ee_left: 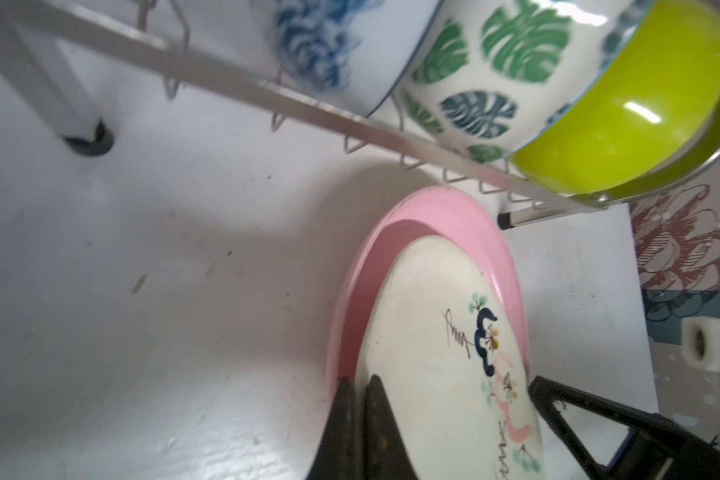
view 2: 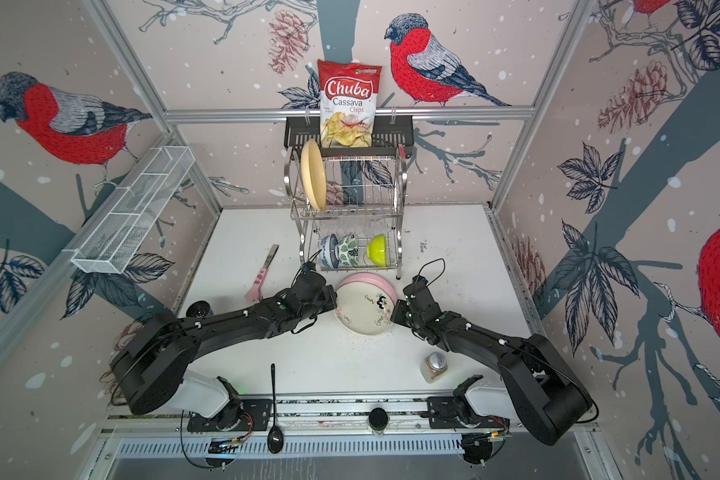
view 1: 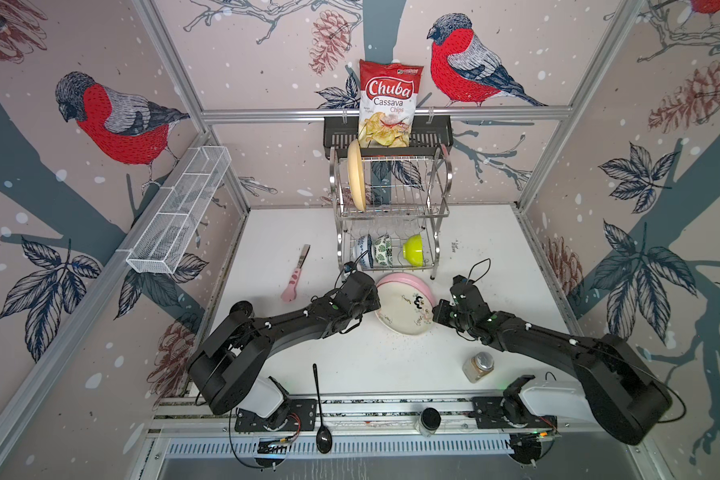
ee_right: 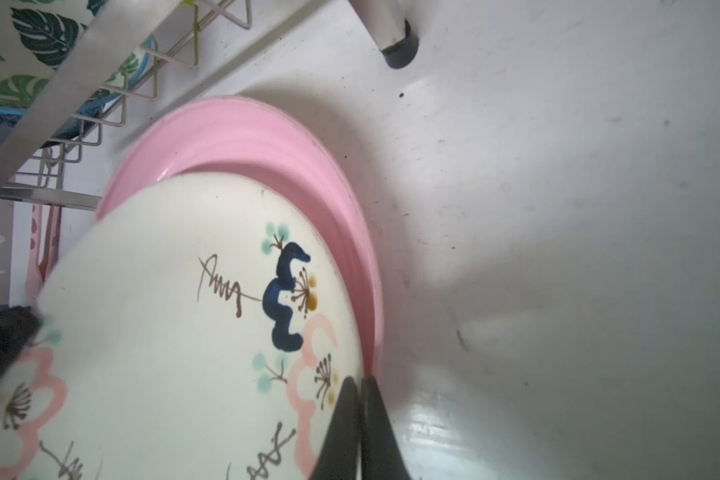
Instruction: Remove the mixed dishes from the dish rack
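Observation:
The cream plate with doodles [view 1: 404, 311] is held tilted over the pink plate [view 1: 404, 279], which lies on the table in front of the dish rack [view 1: 444, 183]. My left gripper [ee_left: 360, 380] is shut on the cream plate's left rim, and my right gripper [ee_right: 360, 380] is shut on its right rim. In both top views the yellow plate [view 2: 313, 174] stands on edge in the rack's upper tier. The lower tier holds the blue-white bowl [view 1: 362, 249], the green-leaf bowl [view 1: 385, 249] and the lime green bowl [view 1: 414, 249]. Clear tumblers [view 1: 391, 226] show faintly under the upper tier.
A pink-handled knife [view 1: 296, 274] lies left of the rack. A black spoon [view 1: 321, 411], a spice jar [view 1: 479, 365] and a black-lidded jar [view 1: 430, 420] sit near the front edge. A chips bag [view 1: 387, 104] stands on the black shelf [view 1: 337, 133]. A white mesh basket [view 1: 179, 212] hangs on the left wall.

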